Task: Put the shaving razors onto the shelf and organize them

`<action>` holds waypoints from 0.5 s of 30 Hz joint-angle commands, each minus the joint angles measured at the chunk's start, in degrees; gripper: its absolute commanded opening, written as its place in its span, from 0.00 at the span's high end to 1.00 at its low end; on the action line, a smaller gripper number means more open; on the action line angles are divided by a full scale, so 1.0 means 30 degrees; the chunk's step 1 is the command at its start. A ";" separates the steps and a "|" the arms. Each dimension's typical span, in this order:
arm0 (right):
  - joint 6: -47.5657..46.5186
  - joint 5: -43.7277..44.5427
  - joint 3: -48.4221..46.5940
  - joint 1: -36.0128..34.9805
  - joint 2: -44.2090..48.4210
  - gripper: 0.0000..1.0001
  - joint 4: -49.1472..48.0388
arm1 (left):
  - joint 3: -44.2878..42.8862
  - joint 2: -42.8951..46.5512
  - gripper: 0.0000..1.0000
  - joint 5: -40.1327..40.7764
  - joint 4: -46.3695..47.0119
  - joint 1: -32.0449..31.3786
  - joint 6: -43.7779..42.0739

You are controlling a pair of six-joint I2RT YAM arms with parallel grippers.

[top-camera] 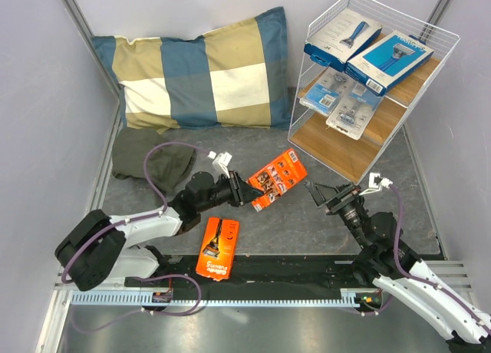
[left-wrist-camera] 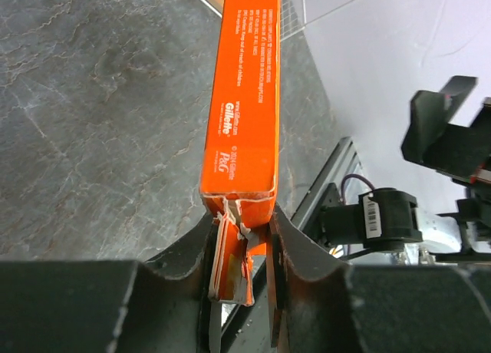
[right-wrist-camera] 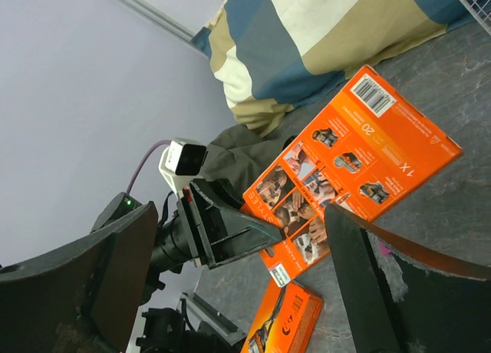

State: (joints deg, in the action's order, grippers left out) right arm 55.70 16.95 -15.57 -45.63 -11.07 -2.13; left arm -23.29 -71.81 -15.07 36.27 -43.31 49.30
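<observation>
From above, the left claw (top-camera: 249, 193) pinches the lower corner of a glossy orange box (top-camera: 279, 176), which is lifted off the dark, stone-veined bench (top-camera: 307, 226) and slants away ahead of the claw. The right claw (top-camera: 314, 193) stands spread wide facing the box's far edge. It is near the box but apart from it, and a strip of bench shows between them. A second orange box (top-camera: 218, 249) lies flat on the bench behind the left claw, close to the arm bases. Well ahead of the right claw rises the shelf (top-camera: 345, 150), thin white wire around pale wooden boards. Two blue boxes (top-camera: 387, 60) sit on its top board and two clear blister packs (top-camera: 354, 107) on the middle one. Beyond the left claw lie a soft checked pillow (top-camera: 207, 69) and a crumpled olive cloth (top-camera: 153, 161). In the left wrist view the box is edge-on, a thin orange slab rising from between the black fingers (left-wrist-camera: 303, 253), its bottom flap creased where it is pinched; grey marbled bench spreads to one side. In the right wrist view that claw's own fingers (right-wrist-camera: 84, 284) stand far apart at the frame's sides. Between them shows the box's printed back, with barcode and small photos.
</observation>
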 commanded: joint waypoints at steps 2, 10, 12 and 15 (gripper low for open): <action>-0.0666 0.0707 -0.1166 -0.0084 0.0058 0.02 0.0417 | -0.1845 -0.1694 0.90 -0.0922 0.0710 0.0052 -0.1112; -0.0872 0.0941 -0.1313 -0.0084 0.0057 0.02 0.0535 | -0.4476 -0.7311 0.92 -0.3587 0.4864 0.0285 0.0645; -0.0959 0.0912 -0.1400 -0.0084 0.0087 0.02 0.0506 | -0.5183 -0.8575 0.93 -0.4550 0.5921 0.0403 0.1724; -0.1252 0.0971 -0.1547 -0.0084 0.0087 0.02 0.0593 | -0.6618 -1.1038 0.93 -0.5781 0.8323 0.0667 0.3393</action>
State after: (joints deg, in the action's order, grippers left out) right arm 53.76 18.87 -17.23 -45.63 -11.07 -0.32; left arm -37.36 -98.94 -24.86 46.87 -42.35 51.92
